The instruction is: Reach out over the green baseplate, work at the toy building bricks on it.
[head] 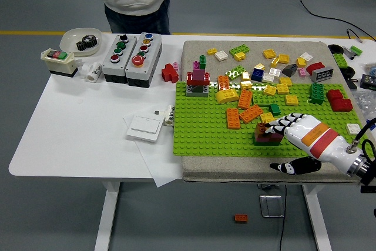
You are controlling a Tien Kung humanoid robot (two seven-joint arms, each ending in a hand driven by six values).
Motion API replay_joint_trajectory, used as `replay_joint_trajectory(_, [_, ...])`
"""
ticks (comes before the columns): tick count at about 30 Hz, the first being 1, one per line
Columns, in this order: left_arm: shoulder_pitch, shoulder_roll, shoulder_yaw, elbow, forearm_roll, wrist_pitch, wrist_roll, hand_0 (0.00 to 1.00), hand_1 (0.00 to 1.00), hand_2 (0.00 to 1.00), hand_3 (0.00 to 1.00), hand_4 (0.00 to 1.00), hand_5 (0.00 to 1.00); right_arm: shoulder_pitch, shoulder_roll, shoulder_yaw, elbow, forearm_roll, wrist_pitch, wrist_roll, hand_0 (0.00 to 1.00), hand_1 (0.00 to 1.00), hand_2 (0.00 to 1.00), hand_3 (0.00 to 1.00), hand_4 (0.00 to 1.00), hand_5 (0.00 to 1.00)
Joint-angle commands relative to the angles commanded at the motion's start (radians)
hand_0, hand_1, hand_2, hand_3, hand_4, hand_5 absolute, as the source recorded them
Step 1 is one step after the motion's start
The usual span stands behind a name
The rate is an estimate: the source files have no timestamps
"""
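Bricks (245,106) in orange, yellow and green crowd the studded green baseplate (200,130), thickest toward 12 o'clock. Coming in from 4 o'clock, the white robot hand (276,129) has its fingers curled over a dark red brick stack (267,137), thumb apart below. At 10 o'clock on the table (76,121) sit two grey button boxes (132,51).
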Motion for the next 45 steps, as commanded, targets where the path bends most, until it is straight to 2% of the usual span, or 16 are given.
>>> replay_joint_trajectory(25, [0.009,0.0,-0.012,0.001,0.019,-0.005,0.004,0.793,0.773,0.75,0.592,0.653,0.665,-0.002,0.001,0.077,0.044,0.049,-0.044,0.022,0.71,0.674,0.744,0.73,0.882,0.431])
replay_joint_trajectory(32, [0.011,-0.001,-0.015,0.002,0.024,-0.005,0.004,0.794,0.774,0.75,0.592,0.653,0.665,0.019,0.021,0.134,-0.004,0.212,-0.073,0.005,0.726,0.686,0.749,0.739,0.882,0.429])
replay_joint_trajectory(33, [0.011,-0.001,-0.016,0.002,0.024,-0.005,0.004,0.794,0.774,0.75,0.592,0.653,0.665,0.028,0.024,0.145,-0.013,0.251,-0.078,-0.005,0.726,0.686,0.749,0.739,0.882,0.429])
replay_joint_trajectory(34, [0.011,-0.002,-0.016,0.002,0.025,-0.005,0.004,0.793,0.774,0.75,0.591,0.653,0.665,0.046,0.028,0.161,-0.025,0.296,-0.078,-0.028,0.767,0.736,0.794,0.821,0.891,0.436])
replay_joint_trajectory(39, [0.009,-0.002,-0.013,0.001,0.02,-0.004,0.003,0.793,0.774,0.75,0.591,0.653,0.665,0.109,0.035,0.191,-0.071,0.504,-0.078,-0.075,0.767,0.736,0.794,0.821,0.891,0.436])
replay_joint_trajectory(45, [0.009,-0.003,-0.009,0.002,0.012,-0.003,0.002,0.79,0.773,0.75,0.591,0.653,0.666,0.183,0.048,0.212,-0.178,0.764,-0.082,-0.097,0.808,0.783,0.833,0.851,0.898,0.465])
